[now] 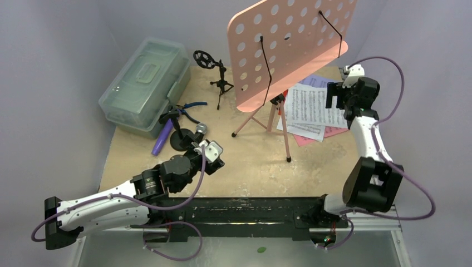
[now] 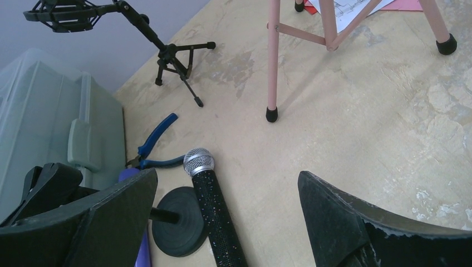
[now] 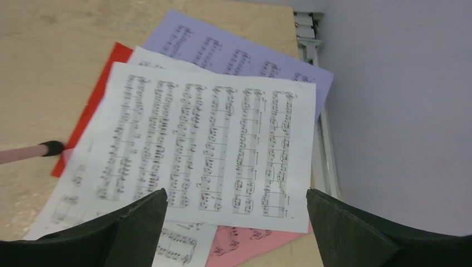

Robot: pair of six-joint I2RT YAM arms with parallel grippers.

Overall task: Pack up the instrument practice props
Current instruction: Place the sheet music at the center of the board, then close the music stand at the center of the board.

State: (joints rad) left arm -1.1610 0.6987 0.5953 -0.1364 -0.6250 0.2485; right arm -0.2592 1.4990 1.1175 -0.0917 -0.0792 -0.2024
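Left pincer point(image 2: 227, 186) is standing apart, its matte black fingers hanging over the glittery black microphone point(image 2: 216, 211) with its silver mesh head, which is lying on the mottled bench point(image 2: 362, 122) just beside a round black base point(image 2: 178, 225). Right pincer point(image 3: 236, 194) is gaping too, hovering over a flat white printed page point(image 3: 211, 144) that is overlapping a lilac page point(image 3: 234, 47) and a red page point(image 3: 94, 105), possibly card.

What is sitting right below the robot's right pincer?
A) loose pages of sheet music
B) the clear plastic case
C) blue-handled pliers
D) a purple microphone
A: the right pincer hangs open over the overlapping sheet-music pages, white on top of lilac and red.
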